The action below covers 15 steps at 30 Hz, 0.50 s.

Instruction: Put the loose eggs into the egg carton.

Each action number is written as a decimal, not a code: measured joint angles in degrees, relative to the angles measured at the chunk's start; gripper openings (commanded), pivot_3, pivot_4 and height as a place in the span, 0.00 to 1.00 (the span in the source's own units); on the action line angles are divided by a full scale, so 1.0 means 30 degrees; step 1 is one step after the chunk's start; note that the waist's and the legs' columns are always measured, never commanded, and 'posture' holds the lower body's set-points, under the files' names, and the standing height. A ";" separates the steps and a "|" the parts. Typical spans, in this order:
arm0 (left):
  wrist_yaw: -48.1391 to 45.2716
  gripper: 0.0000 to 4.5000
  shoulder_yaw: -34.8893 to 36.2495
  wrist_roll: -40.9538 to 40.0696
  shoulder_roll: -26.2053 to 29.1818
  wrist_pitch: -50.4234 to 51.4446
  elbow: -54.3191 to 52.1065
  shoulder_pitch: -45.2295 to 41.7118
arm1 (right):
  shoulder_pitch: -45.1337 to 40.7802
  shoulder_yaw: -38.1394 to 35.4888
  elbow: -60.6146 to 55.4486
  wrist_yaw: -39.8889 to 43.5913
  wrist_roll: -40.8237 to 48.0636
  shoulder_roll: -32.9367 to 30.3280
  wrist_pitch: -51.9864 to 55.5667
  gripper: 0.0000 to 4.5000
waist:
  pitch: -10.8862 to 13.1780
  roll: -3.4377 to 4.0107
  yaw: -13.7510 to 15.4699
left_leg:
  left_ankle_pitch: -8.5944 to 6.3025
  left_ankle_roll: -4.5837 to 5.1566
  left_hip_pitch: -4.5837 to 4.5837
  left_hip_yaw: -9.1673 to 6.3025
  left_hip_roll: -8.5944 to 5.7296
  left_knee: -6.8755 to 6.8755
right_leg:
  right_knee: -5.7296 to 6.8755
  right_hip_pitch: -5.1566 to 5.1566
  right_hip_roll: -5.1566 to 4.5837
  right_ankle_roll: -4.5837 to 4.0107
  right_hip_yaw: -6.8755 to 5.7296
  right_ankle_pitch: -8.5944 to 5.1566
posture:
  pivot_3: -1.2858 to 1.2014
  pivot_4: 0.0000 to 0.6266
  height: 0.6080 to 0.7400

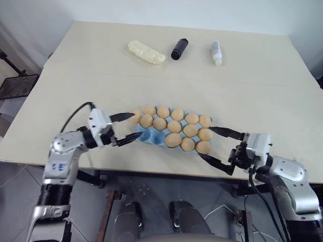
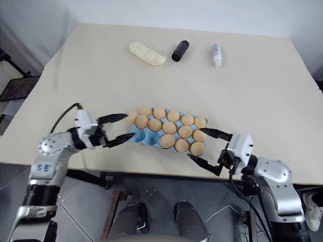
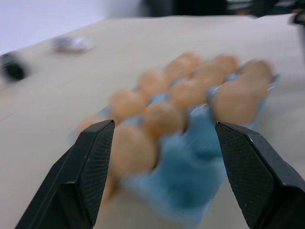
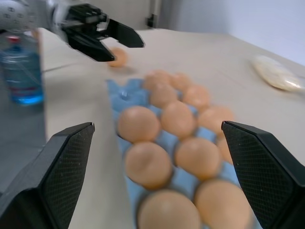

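1. Thirteen or so eggs [image 1: 174, 126] are sitting in the egg carton [image 1: 151, 136], which is lying near the front edge of the table [image 1: 252, 91], about midway along it; two blue cups at the carton's left end are standing empty.
2. One loose egg [image 1: 135, 116] is resting at the carton's far-left corner; whether it is on the table or on the carton rim cannot be told.
3. Left gripper [image 1: 123, 128] is hovering spread at the carton's left end, holding nothing, its far finger [image 1: 121, 117] just beside that egg.
4. Right gripper [image 1: 219, 147] is waiting wide open at the carton's right end, empty.
5. Step in hand, by judgement: late filling. The next move is calling for a pinch on another loose egg, on the table left of the carton, and a short carry into an empty cup.
6. Table is carrying, near its far edge, a pale yellow bag [image 1: 146, 52], a black cylinder [image 1: 179, 49] and a small white bottle [image 1: 216, 52].
7. Room is showing pale walls and a tiled floor below the table's front edge.
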 measured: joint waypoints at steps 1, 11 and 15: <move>0.0366 0.98 0.0355 0.0002 0.0024 0.0083 -0.0054 0.0336 | -0.0138 0.0129 0.0260 0.0146 -0.0017 0.0001 -0.0007 1.00 | 0.0002 -0.0003 0.0040 | -0.0004 0.0007 -0.0004 -0.0003 -0.0002 0.0000 | -0.0003 0.0001 -0.0007 0.0000 -0.0009 0.0000 | 0.52 0.24 1.00; 0.2385 0.99 0.1604 0.0222 0.0043 0.0025 -0.0334 0.2781 | -0.1470 0.0170 0.1817 0.0748 -0.0066 0.0030 -0.0411 1.00 | 0.0001 -0.0002 0.0072 | -0.0095 -0.0016 0.0000 -0.0009 -0.0001 -0.0014 | -0.0003 -0.0001 -0.0014 -0.0018 -0.0023 -0.0005 | 0.52 0.24 1.00; 0.3022 0.99 0.0918 0.0493 -0.0680 0.0007 0.0174 0.0842 | -0.1484 0.0145 0.1980 0.0726 -0.0170 0.0028 -0.0501 1.00 | 0.0001 -0.0002 0.0181 | -0.0093 -0.0012 0.0000 -0.0005 -0.0009 -0.0004 | -0.0002 0.0004 -0.0012 -0.0015 -0.0022 -0.0003 | 0.52 0.24 1.00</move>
